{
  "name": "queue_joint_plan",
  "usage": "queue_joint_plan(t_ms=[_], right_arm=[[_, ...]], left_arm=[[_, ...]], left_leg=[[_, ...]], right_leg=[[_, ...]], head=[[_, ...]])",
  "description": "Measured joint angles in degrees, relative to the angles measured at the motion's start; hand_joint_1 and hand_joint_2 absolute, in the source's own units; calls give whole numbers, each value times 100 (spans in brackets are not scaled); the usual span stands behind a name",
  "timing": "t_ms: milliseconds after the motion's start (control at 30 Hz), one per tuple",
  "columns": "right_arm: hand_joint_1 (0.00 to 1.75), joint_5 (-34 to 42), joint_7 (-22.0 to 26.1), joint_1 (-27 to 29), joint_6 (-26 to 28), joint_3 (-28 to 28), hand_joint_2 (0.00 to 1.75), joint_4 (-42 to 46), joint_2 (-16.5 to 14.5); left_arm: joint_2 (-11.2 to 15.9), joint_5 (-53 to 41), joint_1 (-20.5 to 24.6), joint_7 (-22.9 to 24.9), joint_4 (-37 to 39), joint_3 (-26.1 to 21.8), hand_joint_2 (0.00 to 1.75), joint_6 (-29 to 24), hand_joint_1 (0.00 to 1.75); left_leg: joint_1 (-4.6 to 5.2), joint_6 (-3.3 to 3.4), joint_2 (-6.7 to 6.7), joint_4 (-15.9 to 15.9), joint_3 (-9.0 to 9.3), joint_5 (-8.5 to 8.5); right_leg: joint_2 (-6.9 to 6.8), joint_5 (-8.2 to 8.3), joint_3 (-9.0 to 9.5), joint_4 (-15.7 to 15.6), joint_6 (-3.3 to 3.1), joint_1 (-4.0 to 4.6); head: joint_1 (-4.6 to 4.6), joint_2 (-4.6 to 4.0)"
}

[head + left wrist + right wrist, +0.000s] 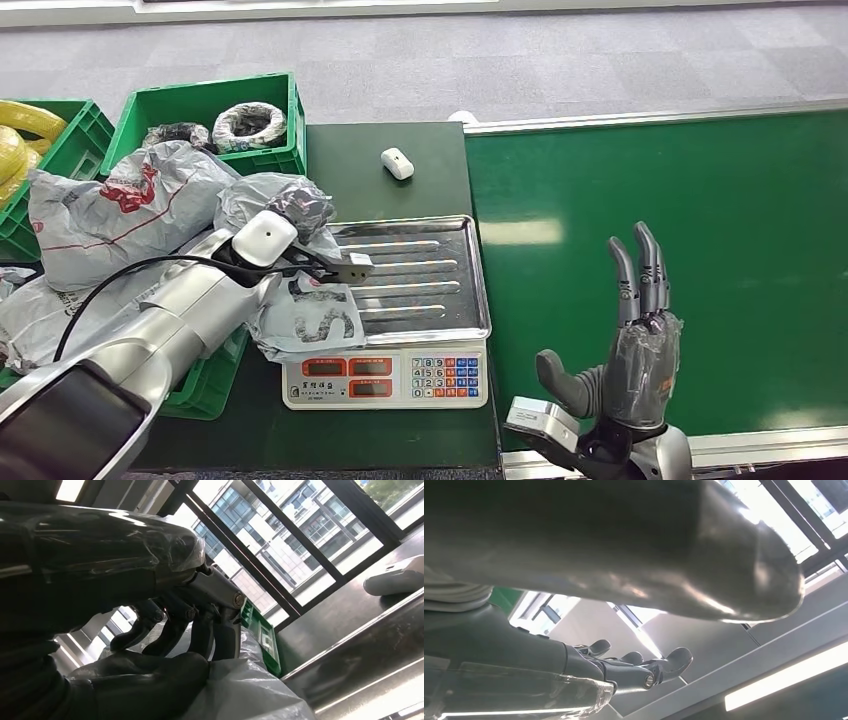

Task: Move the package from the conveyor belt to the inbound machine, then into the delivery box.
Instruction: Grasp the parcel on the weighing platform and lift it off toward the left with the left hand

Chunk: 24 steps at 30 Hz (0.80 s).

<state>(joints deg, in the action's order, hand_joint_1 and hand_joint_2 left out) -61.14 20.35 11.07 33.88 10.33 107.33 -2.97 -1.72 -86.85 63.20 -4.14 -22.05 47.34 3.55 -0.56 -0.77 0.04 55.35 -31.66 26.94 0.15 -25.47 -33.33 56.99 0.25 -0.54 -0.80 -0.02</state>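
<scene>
A crumpled grey plastic package lies over the left edge of the scale's steel tray, part of it hanging off beside the scale. My left hand grips its upper part; in the left wrist view the dark fingers curl over the pale package. To the right lies the green conveyor belt, with nothing on it. My right hand is held upright above the belt's near edge, fingers straight and apart, holding nothing; its fingers are also spread in the right wrist view.
The electronic scale stands at the dark table's front. A green crate behind holds wrapped rolls. Several grey bagged parcels are heaped in a green box at left. A small white device lies behind the tray.
</scene>
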Motion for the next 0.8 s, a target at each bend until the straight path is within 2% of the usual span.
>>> queue_joint_plan(t_ms=[133, 333, 467, 800], right_arm=[[0, -21, -8, 78, 21, -4, 0, 69, 0], [0, -71, -51, 217, 23, -32, 0, 172, 0], [0, -72, -54, 272, 28, -36, 0, 202, 0], [0, -114, -52, 330, -89, -37, 0, 261, -11]], left_arm=[[47, 93, 62, 280, -74, -80, 175, -346, 166], [212, 43, 400, 780, -456, -395, 175, -635, 167], [343, -55, 612, 893, -743, -670, 175, -637, 168], [673, -252, 784, 1045, -1259, -1258, 175, -415, 168]], left_leg=[[0, 0, 0, 0, -1, 0], [0, 0, 1, 0, -3, 0], [0, 0, 0, 0, -2, 0], [0, 0, 0, -1, -3, 0]], right_leg=[[0, 0, -1, 0, 0, 0], [0, 0, -2, 1, 0, 1], [0, 0, -1, 1, 0, 1], [-1, 0, -2, 2, 0, 1]], head=[[1, 1], [1, 2], [1, 1], [0, 0]])
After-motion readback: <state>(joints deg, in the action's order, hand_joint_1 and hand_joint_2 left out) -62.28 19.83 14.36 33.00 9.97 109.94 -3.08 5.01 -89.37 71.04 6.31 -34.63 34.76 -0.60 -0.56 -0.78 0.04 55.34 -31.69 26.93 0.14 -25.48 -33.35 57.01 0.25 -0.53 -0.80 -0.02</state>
